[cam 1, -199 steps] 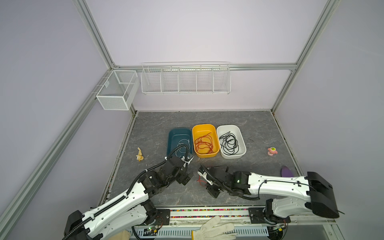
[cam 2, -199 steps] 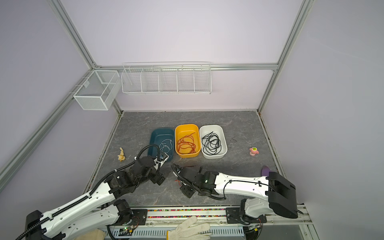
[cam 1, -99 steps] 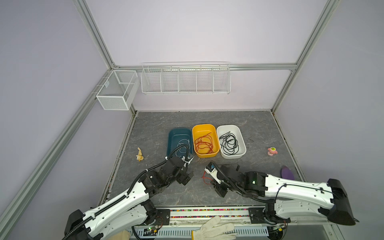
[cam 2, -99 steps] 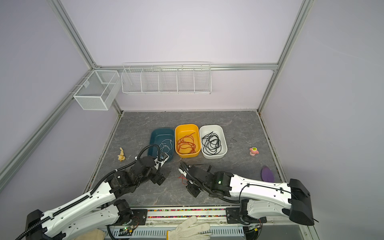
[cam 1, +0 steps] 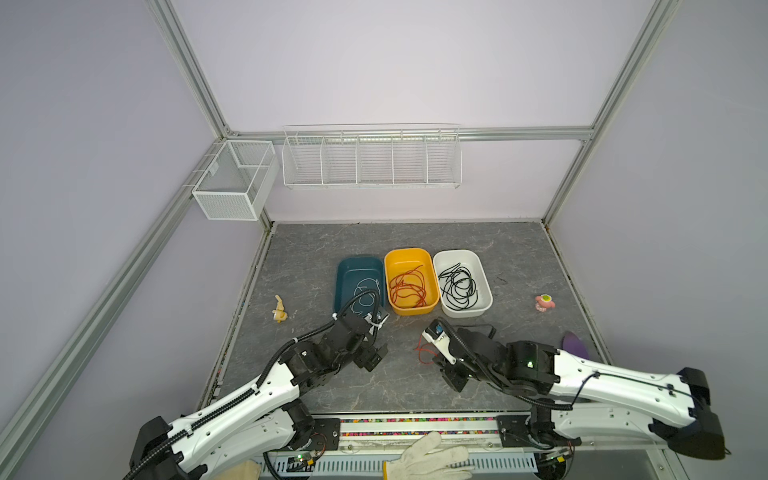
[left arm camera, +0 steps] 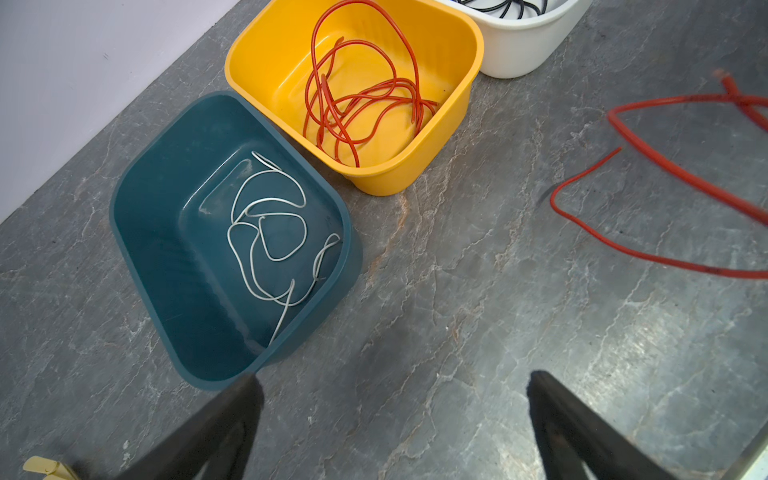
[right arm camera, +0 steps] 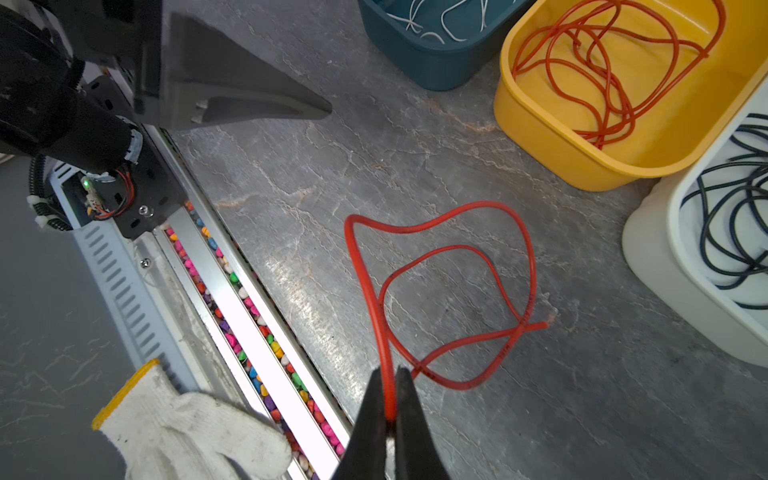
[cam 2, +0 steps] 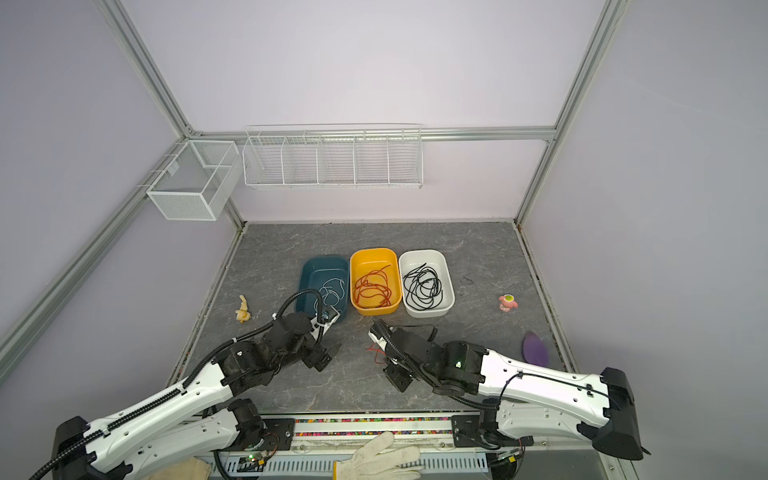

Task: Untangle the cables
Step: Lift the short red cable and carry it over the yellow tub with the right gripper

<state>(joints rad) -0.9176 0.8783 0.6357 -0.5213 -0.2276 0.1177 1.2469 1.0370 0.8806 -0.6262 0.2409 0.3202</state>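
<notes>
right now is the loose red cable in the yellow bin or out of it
Out. The loose red cable lies looped on the tabletop near the yellow bin, pinched in the shut right pincer.

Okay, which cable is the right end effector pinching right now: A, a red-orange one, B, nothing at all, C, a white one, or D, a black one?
A: in the right wrist view the right end effector is shut on a red-orange cable.
</notes>
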